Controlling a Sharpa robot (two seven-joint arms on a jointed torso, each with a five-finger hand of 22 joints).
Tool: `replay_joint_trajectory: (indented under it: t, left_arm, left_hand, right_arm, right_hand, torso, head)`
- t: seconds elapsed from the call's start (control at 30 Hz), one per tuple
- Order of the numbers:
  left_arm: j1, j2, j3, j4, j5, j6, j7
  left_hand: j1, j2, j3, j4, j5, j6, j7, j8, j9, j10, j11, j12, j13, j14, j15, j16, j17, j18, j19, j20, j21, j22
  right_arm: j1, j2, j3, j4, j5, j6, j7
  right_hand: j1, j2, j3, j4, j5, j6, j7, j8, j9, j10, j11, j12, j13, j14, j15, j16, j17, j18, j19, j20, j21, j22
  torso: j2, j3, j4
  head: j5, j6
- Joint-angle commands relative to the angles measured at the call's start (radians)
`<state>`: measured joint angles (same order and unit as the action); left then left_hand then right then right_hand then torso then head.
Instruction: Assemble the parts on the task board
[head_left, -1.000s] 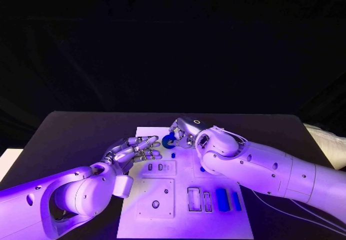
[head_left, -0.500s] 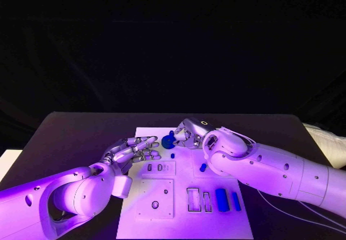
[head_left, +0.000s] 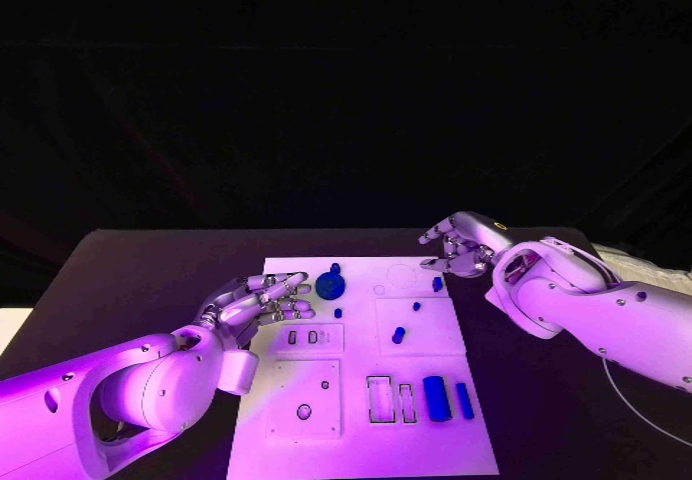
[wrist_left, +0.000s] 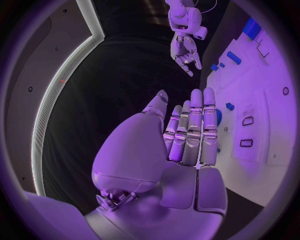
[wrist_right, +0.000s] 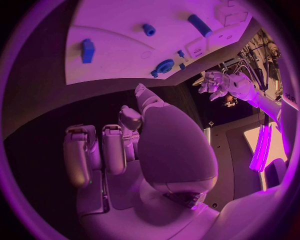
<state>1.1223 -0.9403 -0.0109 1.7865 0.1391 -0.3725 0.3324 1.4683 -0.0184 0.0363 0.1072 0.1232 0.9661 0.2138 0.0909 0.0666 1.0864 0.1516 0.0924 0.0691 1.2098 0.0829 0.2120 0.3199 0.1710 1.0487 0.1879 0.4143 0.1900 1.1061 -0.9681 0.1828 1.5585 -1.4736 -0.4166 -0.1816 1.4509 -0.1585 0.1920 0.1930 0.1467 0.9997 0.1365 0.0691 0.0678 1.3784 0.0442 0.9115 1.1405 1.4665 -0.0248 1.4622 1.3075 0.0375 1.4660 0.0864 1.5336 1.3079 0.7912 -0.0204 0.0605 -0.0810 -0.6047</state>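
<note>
**A:** So where's everything sitting on the board (head_left: 361, 440) right now?

**B:** The round blue disc (head_left: 332, 286) with the little peg sticking up is on the board's far left part, pretty close to the far edge. A small blue piece (head_left: 437, 284) sits near the far right corner, two more little ones (head_left: 398, 336) are on the right side, and a tiny one (head_left: 339, 313) is just behind the two slots on the left side. Down toward the near right corner there's a fat blue block (head_left: 436, 398) with a thinner blue bar (head_left: 464, 400) right beside it, next to two rectangular cutouts.

**A:** And the hands? Anybody holding anything?

**B:** Nope. The left hand (head_left: 263, 303) is over the board's left edge, fingers stretched out fairly straight and apart, tips near the disc. Can't tell if they actually touch it; the left wrist view has the fingers (wrist_left: 194, 130) lying side by side with nothing in them. The right hand (head_left: 459, 245) is off the board, past its far right corner over the black table (head_left: 159, 270), fingers loosely curled but spread, empty. The right wrist view backs that up: palm (wrist_right: 169, 145) clear, board well apart from it.
</note>
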Motion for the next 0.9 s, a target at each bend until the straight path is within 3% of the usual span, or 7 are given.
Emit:
replay_joint_trajectory:
  t: [0.03, 0.13, 0.17, 0.27, 0.33, 0.6, 0.9]
  left_arm:
    - [0.001, 0.001, 0.001, -0.005, 0.001, 0.026, 0.012]
    - [0.001, 0.002, 0.0, -0.011, 0.001, 0.028, 0.013]
    - [0.001, 0.002, 0.0, -0.013, 0.001, 0.028, 0.013]
    - [0.001, 0.003, 0.0, -0.017, 0.001, 0.029, 0.013]
    - [0.001, 0.004, 0.0, -0.02, 0.001, 0.028, 0.013]
    - [0.0, 0.006, -0.001, -0.027, 0.001, 0.03, 0.012]
    - [-0.001, 0.008, -0.002, -0.029, 0.001, 0.032, 0.012]
  left_hand:
    - [-0.003, 0.009, 0.0, -0.001, -0.002, -0.004, 0.003, -0.006, -0.001, 0.001, 0.0, -0.007, -0.002, -0.008, 0.002, -0.006, 0.001, 0.009, -0.007, -0.002, 0.004, 0.001]
    - [-0.003, 0.009, 0.0, -0.001, -0.002, -0.004, 0.003, -0.006, -0.001, 0.001, 0.0, -0.007, -0.002, -0.008, 0.002, -0.006, 0.001, 0.009, -0.007, -0.002, 0.004, 0.001]
    - [-0.003, 0.009, 0.0, -0.001, -0.002, -0.004, 0.003, -0.006, -0.001, 0.001, 0.0, -0.007, -0.002, -0.008, 0.002, -0.006, 0.001, 0.009, -0.007, -0.002, 0.004, 0.001]
    - [-0.003, 0.009, 0.0, -0.001, -0.002, -0.004, 0.003, -0.006, -0.001, 0.001, 0.0, -0.007, -0.002, -0.008, 0.002, -0.006, 0.001, 0.009, -0.007, -0.002, 0.004, 0.001]
    - [-0.003, 0.008, 0.0, -0.002, -0.002, -0.004, 0.003, -0.006, -0.001, 0.001, 0.0, -0.007, -0.002, -0.008, 0.002, -0.007, 0.001, 0.009, -0.007, -0.002, 0.004, 0.001]
    - [-0.003, 0.008, 0.0, -0.002, -0.002, -0.004, 0.003, -0.006, -0.001, 0.001, 0.0, -0.007, -0.002, -0.008, 0.002, -0.007, 0.001, 0.009, -0.007, -0.002, 0.004, 0.001]
    - [-0.003, 0.008, 0.0, -0.002, -0.002, -0.004, 0.003, -0.006, -0.001, 0.001, 0.0, -0.007, -0.002, -0.008, 0.002, -0.007, 0.001, 0.009, -0.007, -0.002, 0.004, 0.001]
  right_arm:
    - [-0.005, -0.026, 0.0, -0.017, 0.113, 0.064, 0.125]
    - [-0.016, -0.049, 0.0, -0.039, 0.131, 0.074, 0.158]
    - [-0.019, -0.053, 0.0, -0.046, 0.134, 0.076, 0.166]
    - [-0.032, -0.057, 0.0, -0.066, 0.14, 0.079, 0.183]
    - [-0.041, -0.056, 0.0, -0.078, 0.142, 0.078, 0.189]
    - [-0.07, -0.034, 0.0, -0.115, 0.138, 0.066, 0.197]
    - [-0.078, -0.001, 0.0, -0.152, 0.136, 0.06, 0.197]
  right_hand:
    - [0.007, -0.01, 0.0, -0.007, -0.001, 0.007, -0.001, -0.004, 0.0, -0.001, -0.001, 0.008, 0.006, 0.067, -0.002, -0.002, 0.08, -0.013, 0.031, -0.001, -0.006, 0.162]
    - [0.005, -0.012, -0.005, -0.008, 0.012, 0.008, -0.001, -0.004, 0.0, 0.001, 0.0, 0.016, 0.012, 0.068, -0.002, 0.001, 0.085, -0.014, 0.034, -0.001, -0.004, 0.166]
    - [0.003, -0.013, -0.008, -0.008, 0.019, 0.007, -0.001, -0.004, 0.0, 0.002, 0.0, 0.02, 0.015, 0.068, -0.002, 0.002, 0.087, -0.014, 0.035, -0.001, -0.004, 0.167]
    - [0.003, -0.014, -0.011, -0.009, 0.028, 0.006, -0.001, -0.005, -0.001, 0.003, 0.0, 0.023, 0.017, 0.069, -0.002, 0.003, 0.089, -0.015, 0.036, -0.001, -0.003, 0.169]
    - [0.003, -0.013, -0.012, -0.009, 0.035, 0.005, 0.0, -0.005, -0.001, 0.004, 0.0, 0.025, 0.018, 0.069, -0.002, 0.003, 0.089, -0.015, 0.036, -0.001, -0.003, 0.169]
    - [0.006, -0.007, -0.011, -0.011, 0.042, 0.003, 0.0, -0.006, -0.001, 0.004, 0.0, 0.028, 0.02, 0.069, -0.001, 0.005, 0.092, -0.015, 0.037, 0.0, -0.003, 0.17]
    - [0.01, 0.001, -0.008, -0.012, 0.044, 0.004, 0.001, -0.005, -0.001, 0.006, 0.0, 0.033, 0.024, 0.07, -0.001, 0.006, 0.094, -0.015, 0.037, 0.0, -0.002, 0.171]
  torso:
    - [-0.004, 0.0068, -0.0138]
    - [-0.005, 0.0104, -0.0153]
    - [-0.004, 0.0085, -0.0151]
    - [-0.005, 0.0114, -0.0157]
    - [-0.005, 0.0145, -0.0159]
    - [-0.002, 0.0191, -0.0157]
    - [-0.003, 0.0161, -0.0124]
  head:
    - [-0.008, -0.001]
    - [-0.018, -0.001]
    - [-0.021, -0.001]
    - [-0.027, -0.003]
    - [-0.027, -0.003]
    - [-0.023, -0.006]
    - [-0.02, -0.011]
